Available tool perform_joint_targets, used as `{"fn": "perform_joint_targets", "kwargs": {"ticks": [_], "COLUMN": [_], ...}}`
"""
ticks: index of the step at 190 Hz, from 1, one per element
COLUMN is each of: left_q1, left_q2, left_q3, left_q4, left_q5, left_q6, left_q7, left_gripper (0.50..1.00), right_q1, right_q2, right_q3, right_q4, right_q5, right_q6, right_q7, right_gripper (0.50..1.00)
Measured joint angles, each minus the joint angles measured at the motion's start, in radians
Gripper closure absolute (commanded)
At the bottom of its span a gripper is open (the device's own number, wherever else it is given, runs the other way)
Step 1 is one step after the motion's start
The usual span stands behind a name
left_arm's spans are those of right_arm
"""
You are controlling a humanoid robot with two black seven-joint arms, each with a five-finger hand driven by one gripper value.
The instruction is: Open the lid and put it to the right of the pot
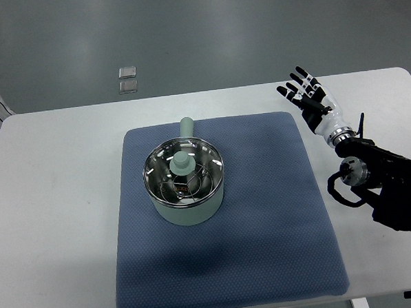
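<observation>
A pale green pot (pixel 189 208) stands on the blue mat (pixel 264 213), left of the mat's middle, its handle (pixel 187 127) pointing away from me. A glass lid (pixel 184 172) with a pale green knob (pixel 182 163) sits on the pot. My right hand (pixel 307 95) is over the white table beyond the mat's far right corner, well to the right of the pot. Its fingers are spread and hold nothing. Its arm (pixel 379 179) comes in from the right edge. No left arm shows.
The white table (pixel 56 203) surrounds the mat, with bare mat to the right of and in front of the pot. Two small clear square pieces (pixel 127 79) lie on the grey floor beyond the table's far edge.
</observation>
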Motion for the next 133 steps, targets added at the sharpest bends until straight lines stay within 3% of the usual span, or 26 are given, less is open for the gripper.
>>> {"fn": "perform_joint_targets", "kwargs": {"ticks": [133], "left_q1": [0.001], "left_q2": [0.0], "left_q3": [-0.002], "left_q4": [-0.001], "left_q5": [0.0], "left_q6": [0.0], "left_q7": [-0.003], "left_gripper": [0.5], "right_q1": [0.003], "right_q2": [-0.004], "right_q3": [0.002], "right_q4": [0.0], "right_q5": [0.0], "right_q6": [0.0], "right_q7": [0.0], "right_gripper": [0.572]}}
